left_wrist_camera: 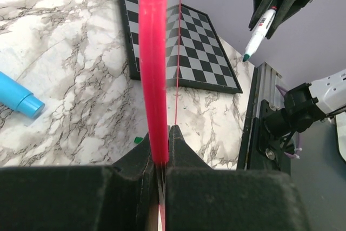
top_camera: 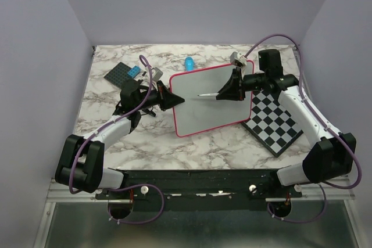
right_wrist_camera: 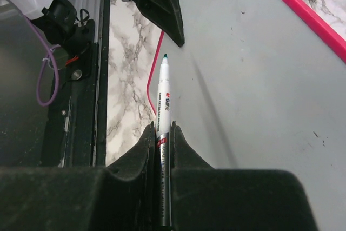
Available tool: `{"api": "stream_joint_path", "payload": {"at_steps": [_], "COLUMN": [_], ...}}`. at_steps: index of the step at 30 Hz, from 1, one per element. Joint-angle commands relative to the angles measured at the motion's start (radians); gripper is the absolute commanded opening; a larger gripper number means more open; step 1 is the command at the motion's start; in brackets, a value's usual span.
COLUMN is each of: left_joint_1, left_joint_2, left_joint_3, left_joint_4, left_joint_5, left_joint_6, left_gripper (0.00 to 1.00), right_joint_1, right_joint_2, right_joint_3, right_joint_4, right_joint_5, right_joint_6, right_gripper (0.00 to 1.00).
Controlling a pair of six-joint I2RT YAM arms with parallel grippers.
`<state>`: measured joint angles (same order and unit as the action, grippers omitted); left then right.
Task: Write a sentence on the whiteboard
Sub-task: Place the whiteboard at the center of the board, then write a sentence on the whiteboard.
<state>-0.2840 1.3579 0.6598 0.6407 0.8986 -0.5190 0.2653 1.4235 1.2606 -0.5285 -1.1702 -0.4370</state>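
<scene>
The whiteboard (top_camera: 212, 108), white with a pink-red rim, is lifted off the table and tilted. My left gripper (top_camera: 168, 98) is shut on its left edge; in the left wrist view the rim (left_wrist_camera: 154, 68) runs edge-on out of the closed left gripper (left_wrist_camera: 162, 144). My right gripper (top_camera: 224, 93) is shut on a white marker (top_camera: 206, 94) with a green tip. In the right wrist view the marker (right_wrist_camera: 164, 96) sticks out of the right gripper (right_wrist_camera: 163, 131) over the board face (right_wrist_camera: 254, 79), tip near the left edge and apart from the surface. The sentence is not yet written; the face shown is blank.
A black-and-white chessboard (top_camera: 273, 123) lies flat at the right, partly under the whiteboard's corner. A blue cylinder (top_camera: 189, 63) lies behind the board. A dark studded plate with a blue brick (top_camera: 123, 74) sits at the back left. A small green cap (left_wrist_camera: 139, 139) lies on the marble.
</scene>
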Motion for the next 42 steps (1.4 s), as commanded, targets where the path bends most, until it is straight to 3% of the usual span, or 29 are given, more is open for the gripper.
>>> {"api": "stream_joint_path", "payload": {"at_steps": [1, 42], "left_joint_1": [-0.003, -0.026], "left_joint_2": [0.007, -0.017], "left_joint_3": [0.009, 0.015], "left_joint_4": [-0.018, -0.092], "left_joint_5": [-0.04, -0.09], "left_joint_6": [0.114, 0.175], "left_gripper": [0.0, 0.0], "right_joint_1": [0.025, 0.083], "right_joint_2": [0.015, 0.054], "right_joint_3": [0.034, 0.034], "right_joint_4": [0.051, 0.162], "right_joint_5": [-0.002, 0.07], "right_joint_6": [0.029, 0.135], "right_gripper": [0.0, 0.01]}}
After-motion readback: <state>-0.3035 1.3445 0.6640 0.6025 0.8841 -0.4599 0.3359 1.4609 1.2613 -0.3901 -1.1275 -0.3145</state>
